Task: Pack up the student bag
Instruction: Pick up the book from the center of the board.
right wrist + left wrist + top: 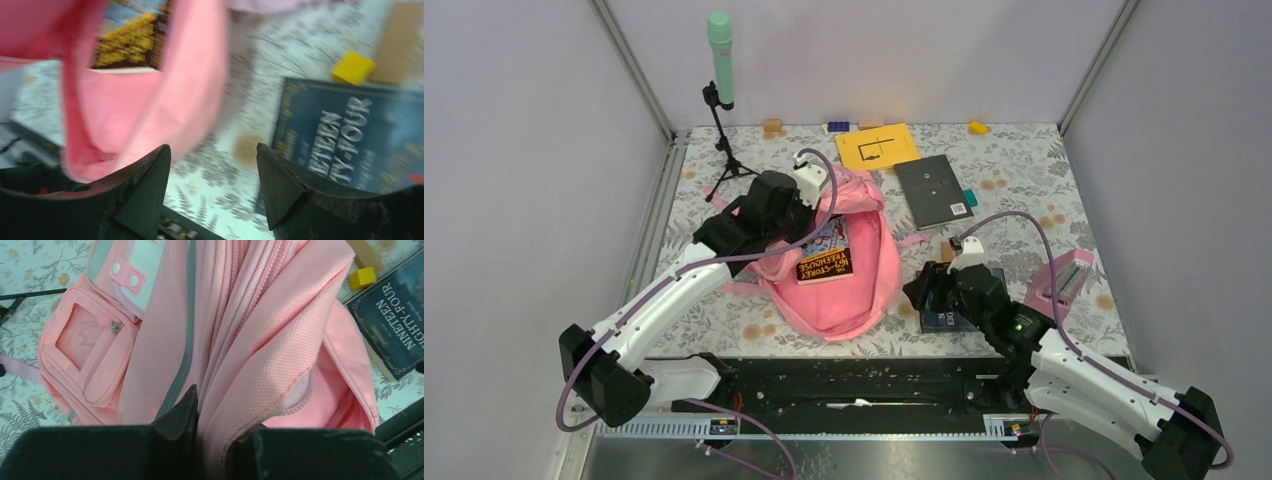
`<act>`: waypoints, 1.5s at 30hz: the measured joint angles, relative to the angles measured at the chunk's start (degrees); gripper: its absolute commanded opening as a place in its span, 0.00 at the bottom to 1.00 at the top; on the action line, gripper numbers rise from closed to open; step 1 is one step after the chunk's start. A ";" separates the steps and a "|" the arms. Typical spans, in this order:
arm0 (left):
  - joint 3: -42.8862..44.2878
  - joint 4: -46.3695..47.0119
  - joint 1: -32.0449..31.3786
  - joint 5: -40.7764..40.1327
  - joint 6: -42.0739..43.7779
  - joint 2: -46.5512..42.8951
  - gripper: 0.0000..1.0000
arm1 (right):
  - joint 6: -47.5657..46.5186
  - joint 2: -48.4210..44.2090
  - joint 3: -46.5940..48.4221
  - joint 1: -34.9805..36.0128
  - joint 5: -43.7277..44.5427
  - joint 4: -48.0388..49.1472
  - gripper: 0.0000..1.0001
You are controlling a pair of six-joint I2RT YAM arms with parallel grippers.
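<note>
The pink student bag (849, 290) lies at the table's middle with its mouth open. A colourful book (826, 255) sits in the opening. My left gripper (802, 205) is at the bag's far rim. In the left wrist view it (215, 415) is shut on a fold of the bag's pink fabric (260, 340). My right gripper (924, 290) is open and empty, just right of the bag. In the right wrist view it (212, 155) hovers over bare table between the bag (150, 100) and a dark blue book (340, 135).
The dark blue book (954, 318) lies under the right wrist, with a wooden block (946, 250) beside it. A grey book (934, 190), a yellow folder (877, 147) and a pink pencil case (1061, 280) lie right. A microphone stand (720, 60) stands back left.
</note>
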 measured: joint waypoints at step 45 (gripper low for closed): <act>-1.97 -3.63 0.79 -4.02 1.46 -5.25 0.00 | 0.31 54.10 26.27 0.66 33.07 -16.13 0.13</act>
